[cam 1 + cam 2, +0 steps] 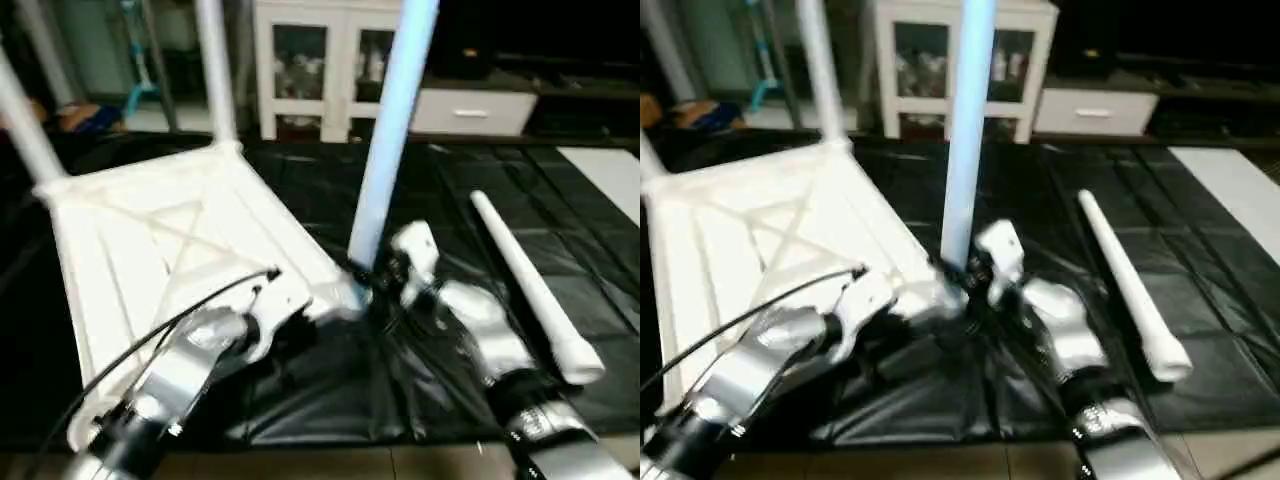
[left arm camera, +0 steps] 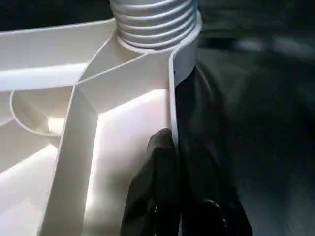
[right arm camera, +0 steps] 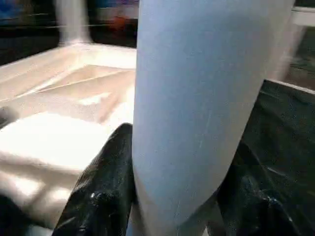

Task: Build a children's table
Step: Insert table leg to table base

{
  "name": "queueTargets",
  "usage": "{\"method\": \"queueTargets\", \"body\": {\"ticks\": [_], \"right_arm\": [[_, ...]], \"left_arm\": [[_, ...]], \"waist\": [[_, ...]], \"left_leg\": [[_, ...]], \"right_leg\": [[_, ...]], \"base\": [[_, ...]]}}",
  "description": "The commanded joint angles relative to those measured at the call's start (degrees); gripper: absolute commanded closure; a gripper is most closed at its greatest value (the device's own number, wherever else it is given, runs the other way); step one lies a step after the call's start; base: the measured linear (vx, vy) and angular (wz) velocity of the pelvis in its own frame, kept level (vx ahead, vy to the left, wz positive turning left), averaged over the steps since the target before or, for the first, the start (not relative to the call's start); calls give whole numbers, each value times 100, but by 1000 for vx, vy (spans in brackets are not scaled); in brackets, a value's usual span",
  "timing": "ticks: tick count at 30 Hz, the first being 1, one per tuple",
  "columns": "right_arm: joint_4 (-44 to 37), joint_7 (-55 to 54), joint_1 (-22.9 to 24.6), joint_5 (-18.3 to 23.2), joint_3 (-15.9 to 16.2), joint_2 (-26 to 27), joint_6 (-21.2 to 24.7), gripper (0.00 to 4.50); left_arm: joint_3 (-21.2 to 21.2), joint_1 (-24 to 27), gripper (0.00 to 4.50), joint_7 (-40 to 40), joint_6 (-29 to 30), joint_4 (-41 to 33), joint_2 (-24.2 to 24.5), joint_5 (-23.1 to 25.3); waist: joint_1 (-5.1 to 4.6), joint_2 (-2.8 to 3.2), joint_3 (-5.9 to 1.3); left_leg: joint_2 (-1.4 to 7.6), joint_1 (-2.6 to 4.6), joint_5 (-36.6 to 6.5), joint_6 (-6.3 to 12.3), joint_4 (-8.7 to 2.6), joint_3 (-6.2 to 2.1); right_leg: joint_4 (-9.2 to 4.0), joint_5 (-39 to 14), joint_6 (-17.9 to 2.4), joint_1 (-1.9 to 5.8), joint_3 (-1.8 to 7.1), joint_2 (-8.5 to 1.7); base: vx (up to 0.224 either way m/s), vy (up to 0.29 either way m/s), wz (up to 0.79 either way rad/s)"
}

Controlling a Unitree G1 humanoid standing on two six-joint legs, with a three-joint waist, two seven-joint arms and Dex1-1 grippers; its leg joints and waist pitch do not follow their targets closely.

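I see tabletop (image 1: 170, 250) upside down on black sheet (image 1: 300, 410), ribs up, two legs already upright at far corners; left end effector (image 2: 174, 147) pinched shut on near rim beside socket (image 2: 155, 22); right end effector (image 3: 172, 172) clamped around third leg (image 1: 390, 140), axis near vertical, foot in that socket; spare leg (image 1: 530, 285) flat, further right, nearer right arm.

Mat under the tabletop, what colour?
Black mat, clearest in the left eye view.
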Motion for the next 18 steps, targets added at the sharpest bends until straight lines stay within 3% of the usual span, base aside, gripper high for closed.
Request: {"method": "queueTargets", "body": {"ticks": [1, 3, 5, 7, 10, 11, 12, 15, 18], "right_arm": [[1064, -1378, 127, -409, -419, -304, 727, 268], [1220, -1763, -40, -398, -490, -188, 798, 268], [1352, -2199, -189, -353, -592, -67, 829, 268], [1491, -2839, -360, -376, -686, 107, 798, 268], [1560, -3233, -433, -448, -676, 209, 730, 268], [1567, -3287, -442, -456, -675, 226, 720, 268], [1567, -3287, -442, -456, -675, 226, 720, 268], [1710, -3674, -570, -475, -649, 474, 716, 268], [1726, -3709, -622, -468, -636, 604, 659, 268]], "left_arm": [[75, -88, 450, 195, 35, 105, -17, 62], [157, -288, 450, 486, 39, 300, -163, 146], [280, -474, 450, 873, 64, 478, -373, 205], [480, -703, 450, 1508, 168, 693, -707, 300], [599, -827, 450, 1940, 161, 832, -909, 367], [611, -845, 450, 1997, 155, 854, -937, 376], [611, -845, 450, 1997, 155, 854, -937, 376], [708, -1000, 450, 2373, 77, 1067, -1217, 370], [714, -1030, 450, 2440, 47, 1108, -1267, 355]], "waist": [[-26, 65, -94], [-36, 95, -73], [-7, 72, -44], [-5, 70, -24], [33, 79, -79], [55, 53, -92], [76, 46, -97], [106, 16, -88], [111, 27, -108]], "left_leg": [[289, -18, -3621, -279, -588, -277], [296, -2, -3660, -290, -585, -266], [284, 56, -3686, -206, -542, -219], [281, 63, -3585, -190, -525, -202], [297, 0, -3198, -149, -522, -200], [293, -59, -2852, -88, -520, -158], [293, -64, -2702, -49, -511, -135], [280, -50, -2460, 96, -479, -67], [304, -81, -2333, 91, -491, -69]], "right_leg": [[-494, -2785, -631, 57, 164, -473], [-506, -2550, -720, 26, 131, -460], [-565, -2694, -739, -16, 105, -481], [-577, -2786, -736, -38, 104, -487], [-528, -2293, -806, 38, 123, -500], [-493, -1862, -898, 62, 146, -492], [-481, -1710, -938, 71, 154, -494], [-496, -1997, -912, 41, 131, -490], [-467, -1851, -890, 61, 124, -491]], "base": [[0, 0, 0], [0, 0, 0], [0, 0, 0], [0, 0, 0], [0, 0, 0], [0, 0, 0], [0, 0, 0], [0, 0, 0], [0, 0, 0]]}}
